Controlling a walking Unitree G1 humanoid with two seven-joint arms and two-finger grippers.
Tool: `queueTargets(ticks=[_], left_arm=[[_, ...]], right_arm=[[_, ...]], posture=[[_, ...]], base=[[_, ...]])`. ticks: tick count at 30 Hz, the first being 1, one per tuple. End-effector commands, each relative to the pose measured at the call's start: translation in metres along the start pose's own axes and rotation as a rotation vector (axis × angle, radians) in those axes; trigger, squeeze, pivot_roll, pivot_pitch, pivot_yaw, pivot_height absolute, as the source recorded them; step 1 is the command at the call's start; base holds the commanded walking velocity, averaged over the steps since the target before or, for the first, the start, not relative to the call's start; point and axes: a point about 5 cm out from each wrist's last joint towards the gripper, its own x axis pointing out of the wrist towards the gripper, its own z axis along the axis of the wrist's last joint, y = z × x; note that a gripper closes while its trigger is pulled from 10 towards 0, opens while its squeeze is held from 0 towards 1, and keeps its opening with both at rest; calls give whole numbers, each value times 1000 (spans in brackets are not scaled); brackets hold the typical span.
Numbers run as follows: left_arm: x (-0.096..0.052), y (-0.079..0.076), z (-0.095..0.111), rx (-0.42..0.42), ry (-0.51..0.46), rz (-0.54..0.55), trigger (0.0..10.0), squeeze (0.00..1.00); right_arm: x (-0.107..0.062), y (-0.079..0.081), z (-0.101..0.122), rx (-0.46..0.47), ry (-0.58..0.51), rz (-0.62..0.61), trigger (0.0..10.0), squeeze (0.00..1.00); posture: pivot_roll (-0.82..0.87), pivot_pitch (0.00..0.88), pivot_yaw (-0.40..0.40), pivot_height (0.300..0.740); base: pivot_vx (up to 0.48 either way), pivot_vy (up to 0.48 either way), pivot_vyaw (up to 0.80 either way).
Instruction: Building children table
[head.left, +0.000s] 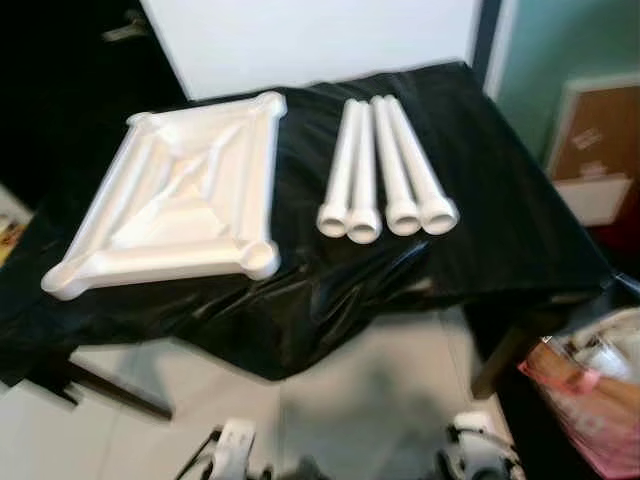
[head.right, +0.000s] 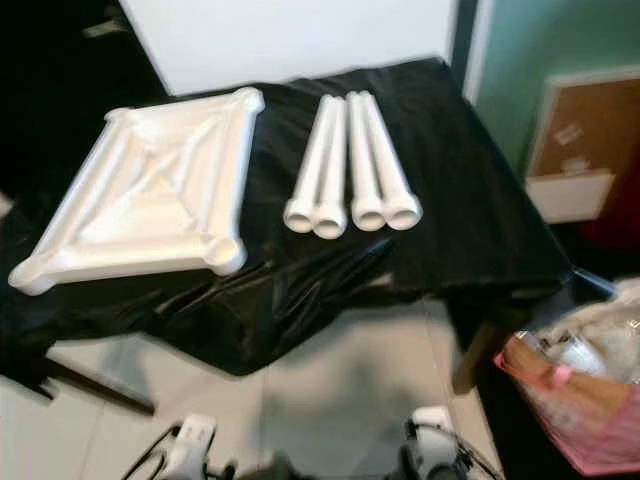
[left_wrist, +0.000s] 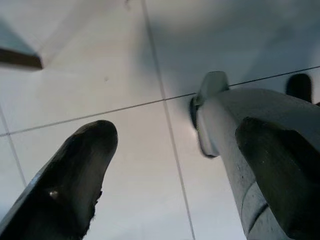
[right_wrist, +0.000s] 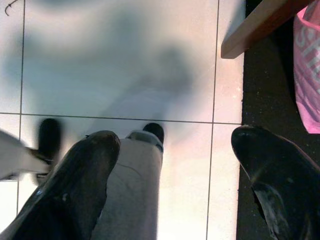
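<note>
now the square white plastic tabletop (head.left: 180, 190) is lying upside down on the table covered with black shiny plastic sheet (head.left: 500, 200), with its ribbed underside facing up and a round socket showing at each corner. just beside the tabletop, on the side of the robot's right, the four white plastic tube legs (head.left: 385, 170) are lying together in a row, touching one another, their open ends pointing toward the robot. well apart from the tabletop, past the legs and lower down, a pink plastic bag (head.left: 590, 390) is sitting on the floor.

both arms are moving low near the white tiled floor (left_wrist: 125, 60), far below the tabletop. the left gripper (left_wrist: 175, 165) is holding nothing and its black fingers are standing wide apart. the right gripper (right_wrist: 175, 170) is also released, fingers spread, nothing between them.

to my judgement the building is not yet begun, and the step in hand is to reach one leg. to do it well, the robot should take the leg that is nearest to the tabletop, closing around the middle of the tube so it is not rolling against the other three. then it should bring the leg upright over the corner socket nearest the legs and push straight down. the sheet is looking slippery, so the other gripper should be steadying the tabletop rim.
</note>
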Motion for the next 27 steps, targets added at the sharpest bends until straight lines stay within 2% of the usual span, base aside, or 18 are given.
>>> queueTargets(ticks=[1,9,27], left_arm=[[-3,2,-12,-4,49,-1,10000,0],[-3,1,-12,-3,47,-4,10000,0],[-3,-1,-13,33,43,-5,10000,0]], right_arm=[[-2,11,-7,12,34,27,10000,0],[-2,11,-7,1,34,33,10000,0],[0,4,-4,-37,31,37,10000,0]], posture=[[-6,50,92,740],[-6,41,82,740],[0,17,60,740]], base=[[0,330,0],[0,326,0],[0,0,0]])
